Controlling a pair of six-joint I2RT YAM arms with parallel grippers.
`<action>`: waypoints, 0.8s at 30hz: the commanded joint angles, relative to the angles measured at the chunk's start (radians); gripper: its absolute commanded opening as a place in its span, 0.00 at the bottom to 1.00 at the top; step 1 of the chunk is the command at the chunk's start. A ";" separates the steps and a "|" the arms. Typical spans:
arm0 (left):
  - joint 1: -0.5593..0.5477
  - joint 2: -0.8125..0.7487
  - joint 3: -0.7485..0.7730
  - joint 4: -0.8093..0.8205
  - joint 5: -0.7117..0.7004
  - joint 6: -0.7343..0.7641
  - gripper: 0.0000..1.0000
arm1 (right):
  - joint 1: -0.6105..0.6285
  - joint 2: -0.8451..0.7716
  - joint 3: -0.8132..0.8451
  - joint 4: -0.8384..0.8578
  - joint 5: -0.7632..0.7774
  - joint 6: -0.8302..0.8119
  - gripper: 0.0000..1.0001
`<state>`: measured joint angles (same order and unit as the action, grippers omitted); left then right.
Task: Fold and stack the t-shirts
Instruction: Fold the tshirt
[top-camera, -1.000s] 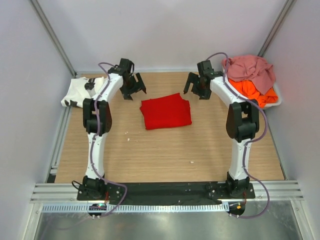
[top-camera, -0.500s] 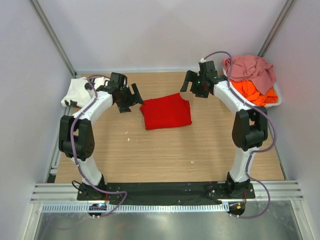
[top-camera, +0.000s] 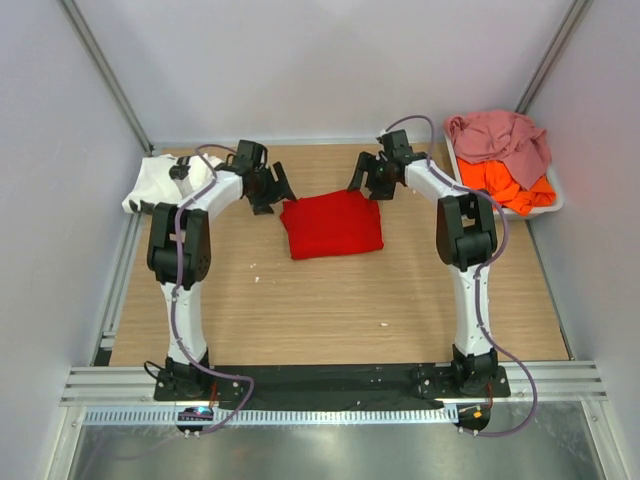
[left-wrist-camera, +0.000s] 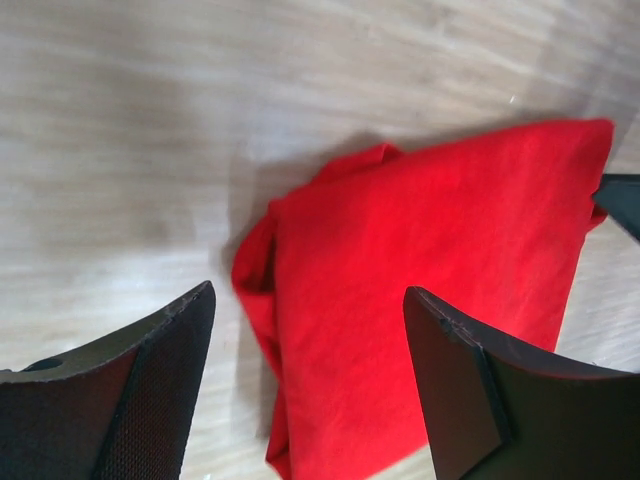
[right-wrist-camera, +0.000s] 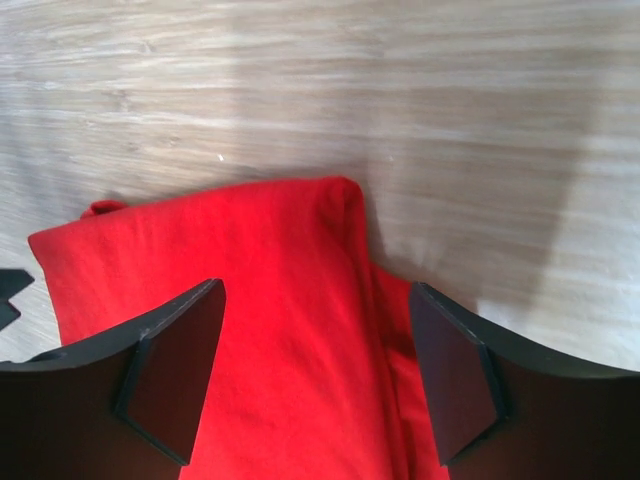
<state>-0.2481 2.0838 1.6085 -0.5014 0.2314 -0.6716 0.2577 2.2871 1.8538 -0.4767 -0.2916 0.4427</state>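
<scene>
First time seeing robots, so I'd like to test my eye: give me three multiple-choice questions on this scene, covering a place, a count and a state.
1. Where on the table is the red t-shirt? A) near edge B) between the left gripper and right gripper C) far-left corner
2. How many t-shirts show in the tray? A) one B) two C) four
3. Both grippers are: A) open B) shut C) gripping cloth
Key: B, a gripper flanks each far corner; B, pink t-shirt atop orange t-shirt; A, wrist views show jaws spread.
</scene>
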 joint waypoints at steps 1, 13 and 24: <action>0.004 0.048 0.082 0.034 -0.007 0.023 0.77 | 0.000 0.020 0.074 0.056 -0.057 -0.006 0.79; 0.006 0.174 0.200 0.054 0.037 0.009 0.40 | 0.000 0.089 0.102 0.090 -0.092 -0.022 0.30; -0.005 0.064 0.176 0.040 0.080 0.035 0.00 | 0.000 -0.027 0.055 0.073 -0.095 -0.055 0.01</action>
<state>-0.2470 2.2559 1.7935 -0.4816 0.2810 -0.6670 0.2573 2.3817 1.9175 -0.4210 -0.3733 0.4137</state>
